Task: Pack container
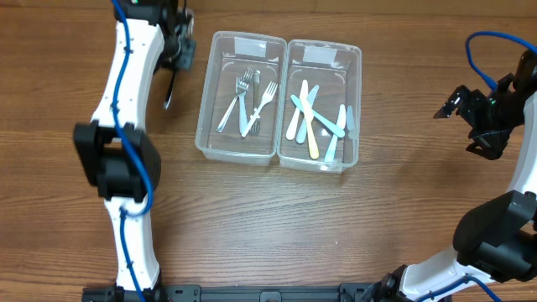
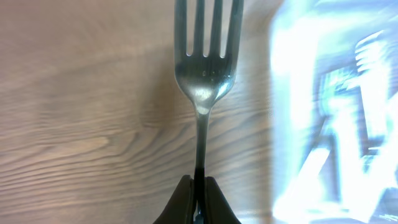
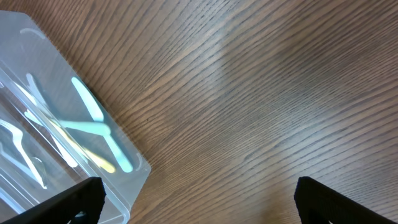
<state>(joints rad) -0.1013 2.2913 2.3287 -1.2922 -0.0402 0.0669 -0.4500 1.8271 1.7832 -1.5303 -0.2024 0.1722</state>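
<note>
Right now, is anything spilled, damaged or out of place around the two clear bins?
Nothing stands out. One silver metal fork is outside, held by its handle in the left gripper beside the left clear plastic bin of forks; pastel plastic knives lie in the right clear bin.

glossy metal fork (image 2: 204, 74), clear plastic container (image 1: 239, 151), matt wood-grain table (image 1: 252, 226)
</note>
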